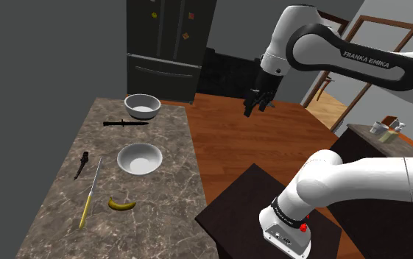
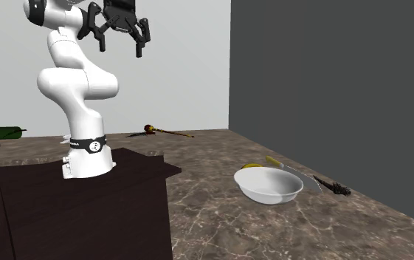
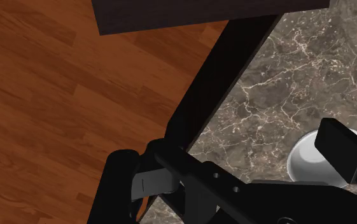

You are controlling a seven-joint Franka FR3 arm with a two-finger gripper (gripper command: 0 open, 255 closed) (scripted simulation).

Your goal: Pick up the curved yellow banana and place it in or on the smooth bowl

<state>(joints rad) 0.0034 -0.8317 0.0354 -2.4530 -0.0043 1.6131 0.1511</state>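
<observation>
Home kitchen, plainly: tall dark double-door fridge [image 1: 169, 51] dotted with small magnets [image 1: 190, 34] at the far end, brown marbled stone counter [image 1: 50, 228] carrying a pale bowl [image 1: 139, 158] and a black knife [image 1: 126, 123], warm wood-plank floor [image 1: 245, 140] running alongside it.

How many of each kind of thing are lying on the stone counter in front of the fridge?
Bowls: 2
Banana: 1
Black knife: 1
Long yellow-handled tool: 1
Small dark thing: 1
Total: 6
</observation>
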